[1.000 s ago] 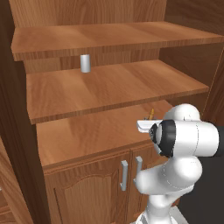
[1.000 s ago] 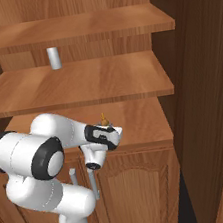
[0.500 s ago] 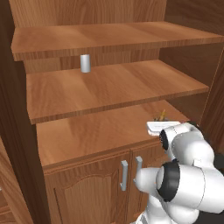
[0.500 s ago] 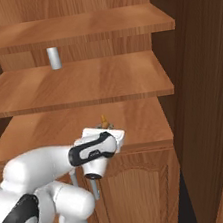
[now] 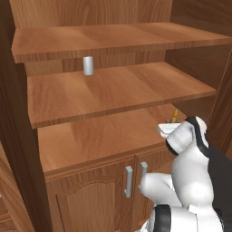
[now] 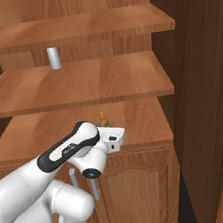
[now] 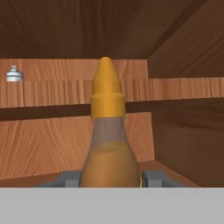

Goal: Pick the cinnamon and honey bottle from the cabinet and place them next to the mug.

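The honey bottle (image 7: 107, 144), amber with an orange cone cap, stands upright right in front of the hand camera. My gripper (image 7: 111, 178) is shut on its lower body, with a grey fingertip (image 7: 68, 177) on each side. In the base views its tip (image 5: 174, 113) (image 6: 103, 117) pokes up just behind my white hand, over the right part of the cabinet's lowest open shelf (image 5: 90, 140). The cabinet (image 6: 79, 83) is reddish-brown wood with open shelves. The cinnamon and the mug are out of view.
A plain grey cylinder (image 5: 88, 65) (image 6: 54, 58) stands at the back of the middle shelf. Double doors with silver bar handles (image 5: 128, 181) close the cabinet's lower part. A tall wooden side panel (image 6: 202, 95) rises to the right of the shelves.
My arm has folded lower and its elbow has swung down. The hand with the honey bottle has shifted a little to the right over the lowest shelf.
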You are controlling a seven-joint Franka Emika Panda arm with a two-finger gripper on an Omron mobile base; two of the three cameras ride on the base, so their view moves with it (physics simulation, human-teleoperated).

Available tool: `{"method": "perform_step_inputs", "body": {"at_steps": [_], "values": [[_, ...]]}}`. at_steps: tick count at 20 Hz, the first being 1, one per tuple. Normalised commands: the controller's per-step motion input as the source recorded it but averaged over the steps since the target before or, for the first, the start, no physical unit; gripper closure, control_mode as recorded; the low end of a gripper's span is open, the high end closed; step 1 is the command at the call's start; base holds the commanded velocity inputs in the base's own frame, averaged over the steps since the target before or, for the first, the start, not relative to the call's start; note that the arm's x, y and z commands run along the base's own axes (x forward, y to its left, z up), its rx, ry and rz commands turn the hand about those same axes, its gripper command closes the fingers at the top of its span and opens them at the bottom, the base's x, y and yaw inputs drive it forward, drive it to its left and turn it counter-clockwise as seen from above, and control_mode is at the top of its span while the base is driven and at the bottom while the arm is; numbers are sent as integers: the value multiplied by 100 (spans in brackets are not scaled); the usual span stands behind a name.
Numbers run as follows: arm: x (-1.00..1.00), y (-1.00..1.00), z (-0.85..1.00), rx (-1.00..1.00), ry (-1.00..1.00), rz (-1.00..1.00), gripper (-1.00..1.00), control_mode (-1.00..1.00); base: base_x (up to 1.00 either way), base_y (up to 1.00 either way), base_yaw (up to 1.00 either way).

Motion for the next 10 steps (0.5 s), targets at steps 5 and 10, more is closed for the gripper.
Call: {"method": "perform_step_inputs", "body": {"at_steps": [5, 10], "values": [[-16, 0, 0, 0, 4, 3, 100, -100, 0, 0, 0], [-30, 0, 14, 0, 0, 1, 100, -100, 0, 0, 0]]}}
